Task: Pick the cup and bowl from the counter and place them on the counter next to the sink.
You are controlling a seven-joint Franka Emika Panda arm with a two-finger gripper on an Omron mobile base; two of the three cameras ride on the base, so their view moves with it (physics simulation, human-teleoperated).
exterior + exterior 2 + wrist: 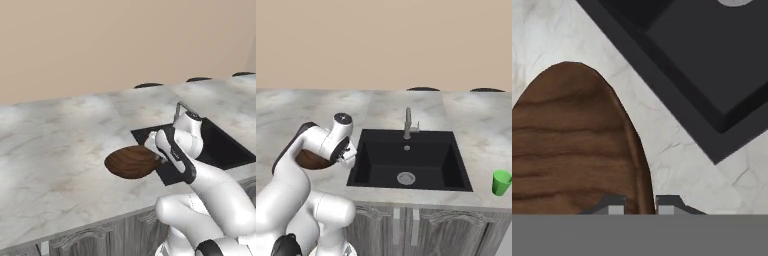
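The dark brown wood-grain bowl is over the counter, just left of the sink. My gripper is shut on the bowl's rim on the side nearest the sink, one fingertip on each face of the rim. I cannot tell whether the bowl rests on the stone or hangs just above it. The small green cup stands upright on the counter to the right of the sink, near the front edge.
A slim silver faucet rises behind the basin. Dark round seat tops show beyond the counter's far edge. Wide bare marbled stone stretches left of the bowl.
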